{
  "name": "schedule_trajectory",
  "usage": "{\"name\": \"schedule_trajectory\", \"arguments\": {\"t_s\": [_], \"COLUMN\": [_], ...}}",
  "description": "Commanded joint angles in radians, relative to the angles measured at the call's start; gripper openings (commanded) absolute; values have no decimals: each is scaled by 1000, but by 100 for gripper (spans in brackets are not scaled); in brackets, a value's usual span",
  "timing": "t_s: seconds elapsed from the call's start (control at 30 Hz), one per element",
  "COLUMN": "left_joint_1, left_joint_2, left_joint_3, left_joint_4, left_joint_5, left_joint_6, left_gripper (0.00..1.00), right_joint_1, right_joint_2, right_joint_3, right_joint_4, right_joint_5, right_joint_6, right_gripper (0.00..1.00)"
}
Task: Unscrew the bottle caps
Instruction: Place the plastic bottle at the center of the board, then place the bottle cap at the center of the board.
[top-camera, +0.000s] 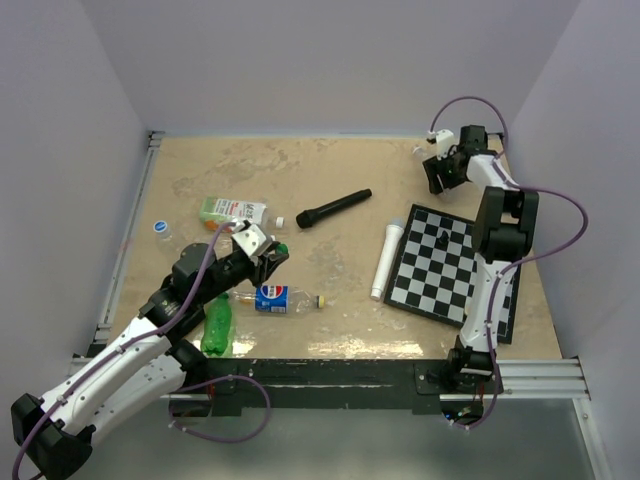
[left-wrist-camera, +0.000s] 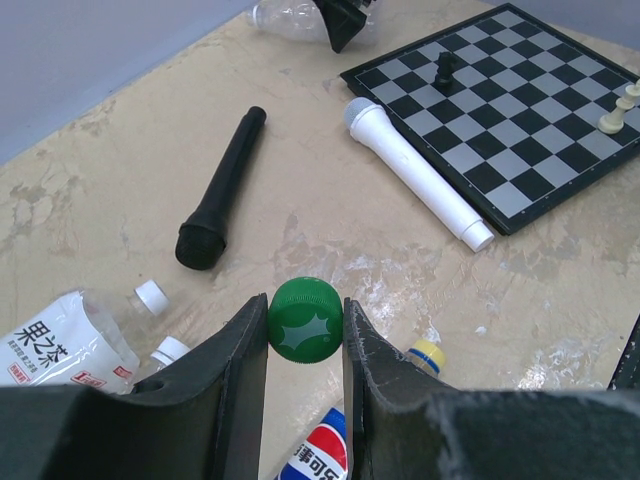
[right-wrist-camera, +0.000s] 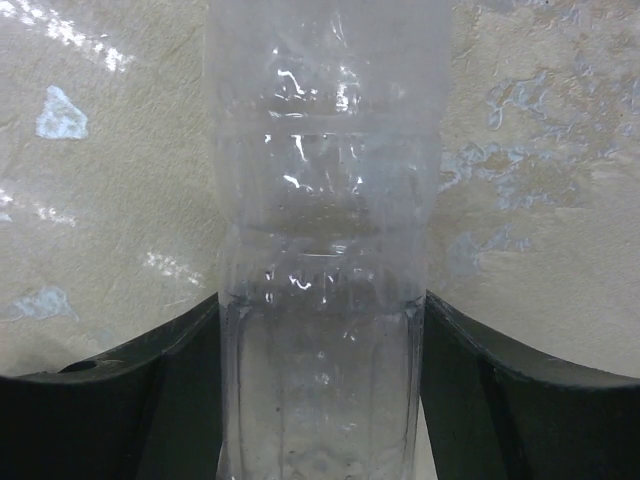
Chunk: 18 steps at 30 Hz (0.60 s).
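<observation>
My left gripper (left-wrist-camera: 305, 303) is shut on a green bottle cap (left-wrist-camera: 303, 322) and holds it above the table; it also shows in the top view (top-camera: 268, 256). The bright green bottle (top-camera: 217, 325) lies below it, near the front edge. A Pepsi-labelled bottle (top-camera: 272, 298) with a yellow cap (left-wrist-camera: 427, 355) lies just beside it. My right gripper (top-camera: 441, 168) at the far right is opening around a clear bottle (right-wrist-camera: 320, 200); its cap is hidden. A white cap (left-wrist-camera: 150, 296) and a blue cap (top-camera: 158, 226) are on bottles on the left.
A clear bottle with a white-and-green label (top-camera: 232, 211) lies at the left. A black microphone (top-camera: 333, 208) lies mid-table and a white microphone (top-camera: 386, 260) lies beside a chessboard (top-camera: 465, 285) with a few pieces at the right. Walls close in the table on three sides.
</observation>
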Motion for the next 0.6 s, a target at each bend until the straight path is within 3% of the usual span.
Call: {"name": "schedule_trajectory", "arguments": {"t_s": [0.0,0.57], "left_joint_1": [4,4], "left_joint_2": [2,3], "left_joint_3": [-4,-2], "left_joint_4": [50,48], "left_joint_5": [-5,5], "left_joint_6": [15,15], "left_gripper": [0,0], "right_joint_1": [-5,-5], "right_joint_2": [-128,-164], "right_joint_3": [-32,-57], "right_joint_4": [40,33], "right_joint_5": [-57,-129], "right_joint_6": [-8,-43], "right_gripper": [69,71]}}
